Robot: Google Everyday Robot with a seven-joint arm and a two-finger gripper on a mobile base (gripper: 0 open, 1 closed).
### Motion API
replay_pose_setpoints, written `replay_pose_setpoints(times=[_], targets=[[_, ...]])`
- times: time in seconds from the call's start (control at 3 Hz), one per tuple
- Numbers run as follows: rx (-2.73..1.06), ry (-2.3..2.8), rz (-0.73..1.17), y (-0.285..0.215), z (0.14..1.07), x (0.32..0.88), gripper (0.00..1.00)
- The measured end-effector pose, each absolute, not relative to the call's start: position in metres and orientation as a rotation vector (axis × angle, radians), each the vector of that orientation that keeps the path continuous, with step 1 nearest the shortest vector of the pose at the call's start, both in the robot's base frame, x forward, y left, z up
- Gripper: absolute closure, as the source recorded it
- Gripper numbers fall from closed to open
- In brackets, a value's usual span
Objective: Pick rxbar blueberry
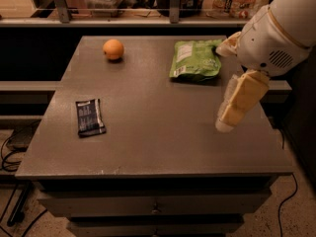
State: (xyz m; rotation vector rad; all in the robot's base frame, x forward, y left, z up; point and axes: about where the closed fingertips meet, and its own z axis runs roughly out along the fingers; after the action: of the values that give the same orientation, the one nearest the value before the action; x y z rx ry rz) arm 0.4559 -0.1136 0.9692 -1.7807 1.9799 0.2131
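While the rxbar blueberry [90,117], a flat rectangular dark navy wrapper with pale print and crimped ends, lies on the left part of the matte grey table [158,152], the cream-coloured gripper [227,120] hangs over the right side, well apart from it; it is open. 1 round orange fruit [113,49] and 1 crinkled green snack bag [194,59] rest at the rear.
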Motion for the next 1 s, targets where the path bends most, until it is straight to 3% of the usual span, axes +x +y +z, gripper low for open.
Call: replay_pose_setpoints(times=[0.33,1.0], targets=[[-1.775,1.976,0.262,-0.101,0.961,0.458,0.0],[-1.793,1.817,0.419,-0.018,0.929,0.476,0.0]])
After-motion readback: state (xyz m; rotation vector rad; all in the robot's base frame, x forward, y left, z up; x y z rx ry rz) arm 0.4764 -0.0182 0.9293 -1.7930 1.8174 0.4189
